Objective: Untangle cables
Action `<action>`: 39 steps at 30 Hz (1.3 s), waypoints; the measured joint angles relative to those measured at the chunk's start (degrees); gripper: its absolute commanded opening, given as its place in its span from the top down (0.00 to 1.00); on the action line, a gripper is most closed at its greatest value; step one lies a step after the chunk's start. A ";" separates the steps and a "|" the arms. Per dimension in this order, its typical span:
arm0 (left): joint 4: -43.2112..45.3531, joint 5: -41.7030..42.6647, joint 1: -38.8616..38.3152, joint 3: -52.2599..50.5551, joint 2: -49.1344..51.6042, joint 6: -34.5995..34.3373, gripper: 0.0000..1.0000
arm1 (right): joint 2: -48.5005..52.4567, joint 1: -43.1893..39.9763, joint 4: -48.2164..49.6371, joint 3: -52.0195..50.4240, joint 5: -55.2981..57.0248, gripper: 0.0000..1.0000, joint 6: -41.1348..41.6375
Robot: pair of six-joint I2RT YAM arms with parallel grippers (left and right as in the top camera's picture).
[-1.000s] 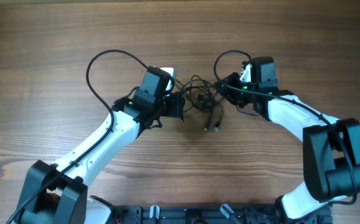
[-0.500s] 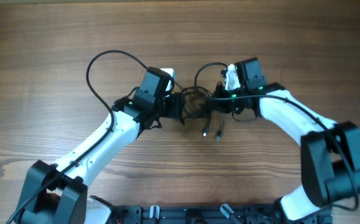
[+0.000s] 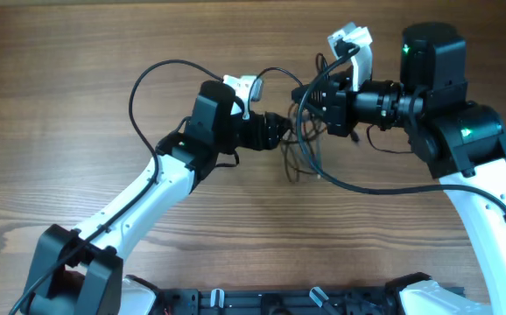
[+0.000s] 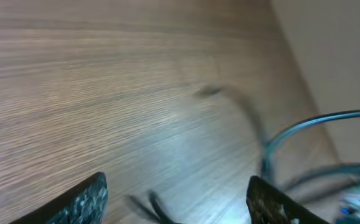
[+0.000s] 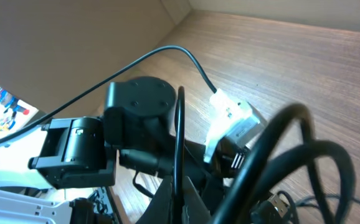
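The cables (image 3: 304, 150) are a tangle of thin black cords, lifted and hanging between my two grippers above the wooden table (image 3: 78, 79). My right gripper (image 3: 311, 96) is raised and shut on one thin cable; in the right wrist view its fingers (image 5: 181, 200) pinch that cable (image 5: 180, 124), with thicker loops and a plug end (image 5: 281, 203) beside it. My left gripper (image 3: 275, 131) is at the tangle's left side. In the left wrist view its fingers (image 4: 177, 202) are wide apart, with a blurred thin cable (image 4: 154, 204) between them, not gripped.
The left arm's own thicker black wire (image 3: 148, 83) arcs over the table at the left. The right arm's wire (image 3: 384, 188) sweeps below the tangle. The arm bases stand at the front edge (image 3: 262, 302).
My right arm has risen and turned, lifting the cables off the table. My left gripper has shifted right and up towards the tangle.
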 measured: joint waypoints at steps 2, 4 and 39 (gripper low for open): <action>5.25 8.50 1.18 -0.07 0.02 -0.96 0.18 | 0.00 0.00 0.02 0.00 0.48 0.96 0.20; 7.96 16.24 2.08 -0.04 0.02 -1.62 0.18 | 0.00 0.00 0.02 0.00 0.63 0.96 0.20; -8.96 5.84 34.16 0.28 0.04 -4.59 0.96 | 0.15 -9.09 -7.80 -0.50 32.30 0.95 12.00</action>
